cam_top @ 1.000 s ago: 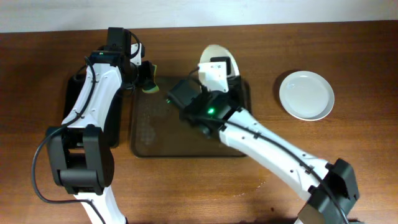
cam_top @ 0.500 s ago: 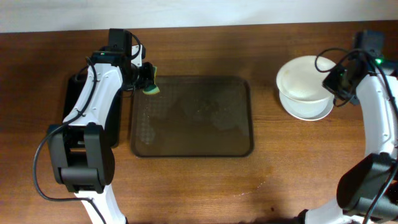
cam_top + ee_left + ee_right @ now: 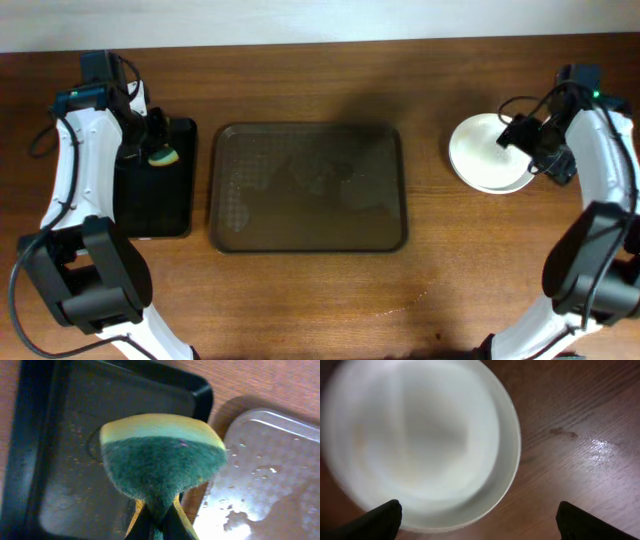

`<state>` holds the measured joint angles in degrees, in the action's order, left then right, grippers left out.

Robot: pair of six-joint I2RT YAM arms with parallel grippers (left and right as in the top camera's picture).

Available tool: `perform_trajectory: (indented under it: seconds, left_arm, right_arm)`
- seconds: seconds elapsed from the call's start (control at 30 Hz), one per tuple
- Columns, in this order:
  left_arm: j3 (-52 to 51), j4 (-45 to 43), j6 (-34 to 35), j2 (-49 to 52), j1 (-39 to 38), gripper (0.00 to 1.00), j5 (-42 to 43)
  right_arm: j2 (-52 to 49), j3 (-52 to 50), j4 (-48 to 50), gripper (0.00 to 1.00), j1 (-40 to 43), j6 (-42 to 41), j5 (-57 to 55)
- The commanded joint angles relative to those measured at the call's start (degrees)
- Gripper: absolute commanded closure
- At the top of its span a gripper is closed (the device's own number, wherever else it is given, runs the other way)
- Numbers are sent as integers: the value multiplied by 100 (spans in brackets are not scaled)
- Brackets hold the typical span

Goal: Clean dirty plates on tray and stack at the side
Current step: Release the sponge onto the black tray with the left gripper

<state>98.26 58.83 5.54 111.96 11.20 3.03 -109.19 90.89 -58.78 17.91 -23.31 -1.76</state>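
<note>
Plates: stacked on the bare table at the right, well apart from the tray. At least two rims show; the exact count cannot be told.
Tray: centre of the table, no plate on it, droplets on its floor.
Right gripper: fingers spread wide, holding nothing, directly above the stack.
Left gripper: clamped on a sponge, green face up, over the black tray at far left.
Key relation: the stack lies straight below the right gripper. The plates are round, so they have no long axis. The right arm is nearer.
Obstructions: none between gripper and stack.
Judged status: stacking appears complete; a straight lift would clear the rims.
</note>
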Motion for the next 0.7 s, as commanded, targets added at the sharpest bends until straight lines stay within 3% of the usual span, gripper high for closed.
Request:
perform_trajectory:
  seconds: [0.0,0.1,0.13,0.17,0.2,0.27,0.33,0.43,0.47,0.67]
  left_arm:
    - [-138,-162,-133,-129,-11,99,-496]
    - [-643,-765,-131,-79,-4,98,-1416]
    - [-756,-881,-131,-44,-4,90,-1486]
    - [-774,-890,-131,4,-4,60,-1482]
    - [-774,-892,-131,24,-4,1,-1462]
    - [-726,-868,-131,13,-7,1,-1436]
    - [-363,-509,-76,-105,-7,1,-785]
    - [702,-48,146,-675,-57,1,1401]
    - [745,-48,144,-852,-87,1,1727]
    - [743,-42,144,-1069,-103,1,1714]
  right_arm:
    - [1071,337,-179,1,-118,210,592]
    - [1429,337,-461,1,-319,216,586]
    - [1432,337,-542,1,-369,243,584]
    - [1432,334,-603,2,-404,348,579]
    - [1434,337,-619,2,-404,350,588]
    - [1471,470,-658,2,-402,428,588]
    - [1685,649,-824,2,-402,492,584]
    - [2420,723,-1209,1,-402,739,560]
    - [2688,723,-1322,2,-398,905,557]
    - [4846,758,-1928,2,-402,997,437]
